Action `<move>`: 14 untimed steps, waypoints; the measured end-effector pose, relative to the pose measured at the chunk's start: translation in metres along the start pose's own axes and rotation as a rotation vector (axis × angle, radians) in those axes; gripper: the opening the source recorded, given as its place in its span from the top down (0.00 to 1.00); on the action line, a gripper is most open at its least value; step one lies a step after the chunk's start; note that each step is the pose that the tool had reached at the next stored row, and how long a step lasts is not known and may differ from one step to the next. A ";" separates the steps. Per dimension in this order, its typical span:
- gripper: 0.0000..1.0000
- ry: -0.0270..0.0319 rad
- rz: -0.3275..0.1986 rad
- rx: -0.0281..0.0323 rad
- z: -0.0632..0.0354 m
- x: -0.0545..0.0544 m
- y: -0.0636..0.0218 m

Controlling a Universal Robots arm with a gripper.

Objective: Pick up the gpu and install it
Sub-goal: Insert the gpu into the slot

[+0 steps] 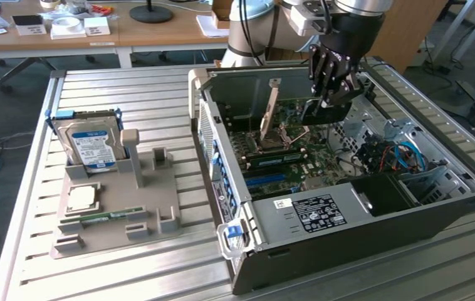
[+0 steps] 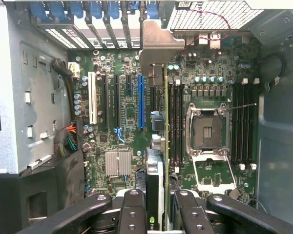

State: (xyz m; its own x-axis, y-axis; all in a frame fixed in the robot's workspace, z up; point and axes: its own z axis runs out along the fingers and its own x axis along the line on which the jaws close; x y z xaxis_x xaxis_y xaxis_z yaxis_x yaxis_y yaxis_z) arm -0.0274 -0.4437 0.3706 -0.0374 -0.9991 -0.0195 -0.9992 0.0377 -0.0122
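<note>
Black fingers [image 2: 132, 209] of the gripper [image 2: 156, 202] are closed narrowly on the gpu [image 2: 155, 170], which hangs edge-on over the motherboard [image 2: 122, 122] with its silver bracket [image 2: 156, 46] toward the rear openings. In the exterior view they sit in the upper right of the frame, inside the open case [image 1: 346, 219]. The pick-up looks done and installing is in hand: the card is just beside the blue slot [image 2: 140, 97], whether seated I cannot tell, and seating it calls for its edge squared to its slot, the bracket meeting the rear opening, and a straight press.
</note>
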 end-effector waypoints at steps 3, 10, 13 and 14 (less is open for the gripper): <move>0.73 -0.0001 0.000 0.0000 0.0004 0.000 0.0000; 0.73 0.0000 0.000 0.0000 0.0014 0.000 0.0001; 0.73 0.0000 0.000 0.0000 0.0013 0.000 0.0001; 0.73 0.0000 0.000 0.0000 0.0014 0.000 0.0001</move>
State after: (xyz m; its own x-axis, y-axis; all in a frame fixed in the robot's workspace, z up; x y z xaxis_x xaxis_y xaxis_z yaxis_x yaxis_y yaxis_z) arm -0.0275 -0.4437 0.3692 -0.0375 -0.9991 -0.0195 -0.9992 0.0377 -0.0122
